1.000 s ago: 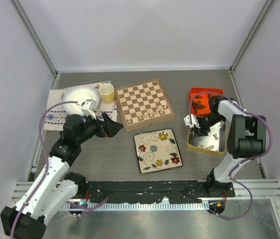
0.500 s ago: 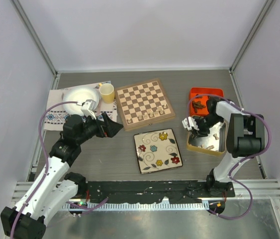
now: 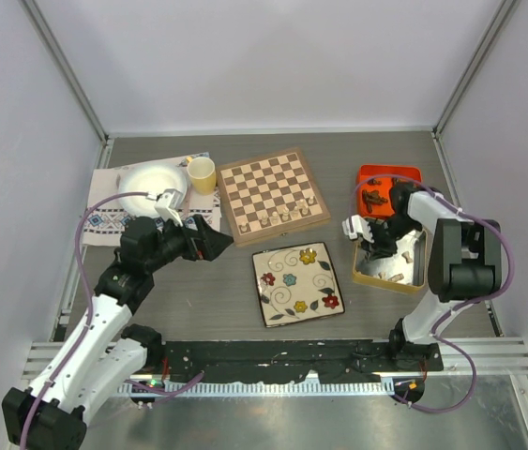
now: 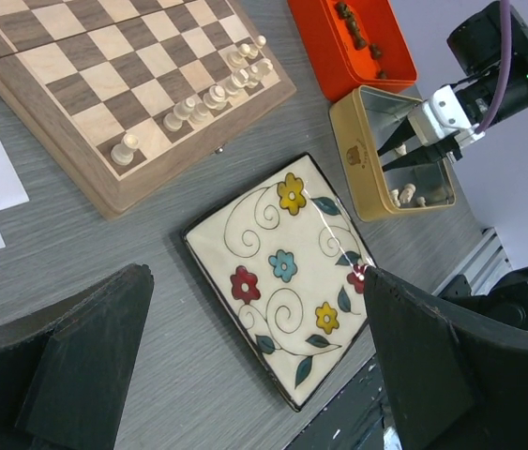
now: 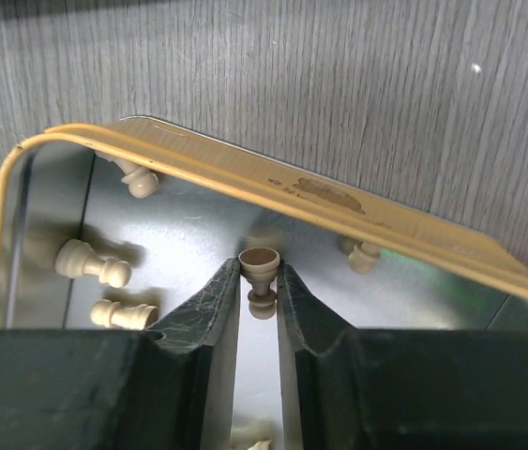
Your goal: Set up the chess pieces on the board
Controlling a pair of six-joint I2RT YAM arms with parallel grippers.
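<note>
The chessboard (image 3: 272,195) lies at the back centre, with several cream pieces (image 3: 287,214) in a row along its near right edge; it also shows in the left wrist view (image 4: 104,94). My right gripper (image 5: 262,274) is inside the gold tin (image 3: 412,281) and is shut on a cream pawn (image 5: 261,267) by its base, just inside the tin's rim (image 5: 273,192). Other cream pieces (image 5: 93,265) lie loose on the tin's floor. My left gripper (image 3: 215,239) is open and empty, high over the table left of the floral plate.
A square floral plate (image 3: 298,283) lies in front of the board. An orange tin (image 3: 377,192) with dark pieces stands behind the gold tin. A white bowl (image 3: 151,180) on a patterned cloth and a yellow cup (image 3: 202,174) stand left of the board.
My right gripper has shifted slightly left and toward the near side inside the gold tin. My left arm has barely moved.
</note>
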